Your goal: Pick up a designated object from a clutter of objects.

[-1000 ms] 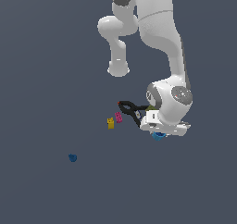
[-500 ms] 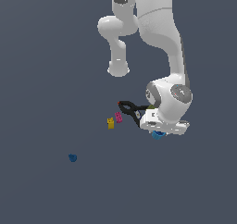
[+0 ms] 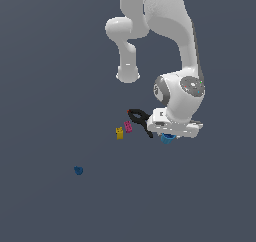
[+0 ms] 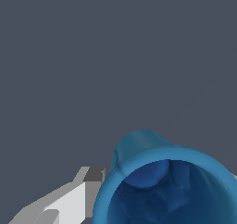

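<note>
Claw (image 3: pixel 170 136) sits slightly higher than before, apparently clamped on blue cup (image 4: pixel 164 186); light, rigid, smooth; grip rim wall.

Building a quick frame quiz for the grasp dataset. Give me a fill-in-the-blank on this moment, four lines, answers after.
1. The bright blue cup sits directly under the robot's ____.
2. In the wrist view the cup shows its ____ inside.
3. The block beside the pink block is ____.
4. Far from the group lies a small dark ____ lump.

Answers: tool; hollow; yellow; blue
</note>
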{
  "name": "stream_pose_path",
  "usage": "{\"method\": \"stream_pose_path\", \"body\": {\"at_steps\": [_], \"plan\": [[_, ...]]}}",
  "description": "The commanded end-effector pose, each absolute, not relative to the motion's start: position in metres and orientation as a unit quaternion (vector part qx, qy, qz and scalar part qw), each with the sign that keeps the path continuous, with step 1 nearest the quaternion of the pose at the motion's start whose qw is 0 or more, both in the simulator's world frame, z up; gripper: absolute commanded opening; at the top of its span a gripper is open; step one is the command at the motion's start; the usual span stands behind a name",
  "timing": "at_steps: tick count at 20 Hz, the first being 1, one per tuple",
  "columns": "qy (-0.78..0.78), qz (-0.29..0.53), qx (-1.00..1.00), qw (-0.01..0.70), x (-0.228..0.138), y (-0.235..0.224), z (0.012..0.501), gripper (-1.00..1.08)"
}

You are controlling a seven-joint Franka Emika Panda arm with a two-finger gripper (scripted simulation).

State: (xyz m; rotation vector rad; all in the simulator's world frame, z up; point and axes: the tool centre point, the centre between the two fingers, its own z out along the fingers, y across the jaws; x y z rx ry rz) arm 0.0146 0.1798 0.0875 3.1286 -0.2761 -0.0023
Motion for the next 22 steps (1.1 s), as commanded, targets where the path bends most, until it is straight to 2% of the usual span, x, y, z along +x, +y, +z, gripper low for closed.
{"method": "stream_pose_path", "body": {"at_steps": [1, 22], "plan": [[-0.088, 0.0, 0.996, 0.0, 0.009, 0.171, 0.105, -1.0], [-0.088, 0.0, 0.996, -0.001, -0.058, 0.081, 0.282, -1.0]]}}
